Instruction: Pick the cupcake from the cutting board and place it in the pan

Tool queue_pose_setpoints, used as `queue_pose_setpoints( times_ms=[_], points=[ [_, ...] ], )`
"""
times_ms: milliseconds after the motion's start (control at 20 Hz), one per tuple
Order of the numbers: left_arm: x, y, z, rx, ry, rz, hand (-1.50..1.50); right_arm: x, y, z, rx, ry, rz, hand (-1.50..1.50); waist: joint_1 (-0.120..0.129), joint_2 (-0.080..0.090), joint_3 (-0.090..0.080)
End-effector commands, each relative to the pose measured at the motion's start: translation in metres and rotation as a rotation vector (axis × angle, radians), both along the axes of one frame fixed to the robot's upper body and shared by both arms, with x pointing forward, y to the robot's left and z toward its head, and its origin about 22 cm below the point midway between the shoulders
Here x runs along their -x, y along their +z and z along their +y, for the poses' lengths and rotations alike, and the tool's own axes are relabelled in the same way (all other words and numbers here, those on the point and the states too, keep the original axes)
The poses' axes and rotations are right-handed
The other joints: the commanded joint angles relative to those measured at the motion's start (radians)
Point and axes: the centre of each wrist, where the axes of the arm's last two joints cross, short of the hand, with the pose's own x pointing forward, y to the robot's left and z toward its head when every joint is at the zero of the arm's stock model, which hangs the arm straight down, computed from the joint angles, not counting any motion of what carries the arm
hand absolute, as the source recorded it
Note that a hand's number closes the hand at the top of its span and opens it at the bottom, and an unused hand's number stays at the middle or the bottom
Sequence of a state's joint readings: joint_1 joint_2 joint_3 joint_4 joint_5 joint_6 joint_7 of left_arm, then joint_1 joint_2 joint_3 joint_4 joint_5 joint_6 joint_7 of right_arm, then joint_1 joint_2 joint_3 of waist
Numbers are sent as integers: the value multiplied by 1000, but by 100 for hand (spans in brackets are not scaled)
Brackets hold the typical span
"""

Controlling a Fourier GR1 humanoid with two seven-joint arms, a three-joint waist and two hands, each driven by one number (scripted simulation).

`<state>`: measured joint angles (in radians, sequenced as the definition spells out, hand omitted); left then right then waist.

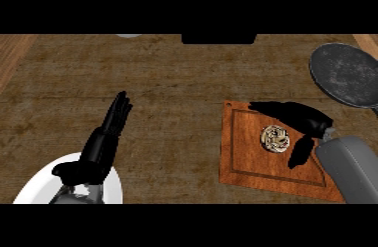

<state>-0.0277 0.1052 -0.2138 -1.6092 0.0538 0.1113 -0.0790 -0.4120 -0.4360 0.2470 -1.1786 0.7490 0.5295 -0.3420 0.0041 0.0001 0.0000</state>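
Note:
A small round cupcake (pixel 275 139) with pale swirled topping sits on the reddish wooden cutting board (pixel 247 161) at the lower right. My right hand (pixel 304 122) hovers over the board's upper right part, fingers spread toward the left above the cupcake and thumb hanging down just right of it; nothing is held. The dark grey pan (pixel 345 75) lies at the upper right edge, beyond the board. My left hand (pixel 111 128) rests open at the lower left, fingers straight and pointing up the counter.
A white plate (pixel 40 183) lies at the lower left under my left forearm. A black object (pixel 219 38) sits at the counter's far edge, with a pale object (pixel 128 36) to its left. The brown countertop spans the middle.

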Motion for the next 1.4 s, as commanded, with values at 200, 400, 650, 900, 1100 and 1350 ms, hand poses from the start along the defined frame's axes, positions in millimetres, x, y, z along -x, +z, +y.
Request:
queue_pose_setpoints(
  times_ms=[200, 400, 650, 900, 1100, 1350],
  points=[
    [-11, -12, -13, 0, -22, 8, 0, -8, -30, 23, 71, 5, 24, -150, 0, 1, 0],
    [-12, -8, 5, 3, -8, 8, 0, 13, -46, 22, 142, 167, -37, 150, -4, 0, 0],
    [-8, -6, 1, 6, -31, 13, 0, 2, -55, 10, 139, 136, -60, 150, 1, 1, 0],
    [-1, -11, 22, 20, -3, 10, 0, -12, -34, 7, 84, 104, -162, 150, 1, 0, 0],
    [11, -11, 13, -2, 6, 9, 0, 0, -33, 17, -33, 13, -294, 150, -4, -2, 0],
    [6, 1, 4, -4, -3, 2, 0, -15, -9, 15, 45, -385, -321, 150, -7, -9, -1]
  ],
)
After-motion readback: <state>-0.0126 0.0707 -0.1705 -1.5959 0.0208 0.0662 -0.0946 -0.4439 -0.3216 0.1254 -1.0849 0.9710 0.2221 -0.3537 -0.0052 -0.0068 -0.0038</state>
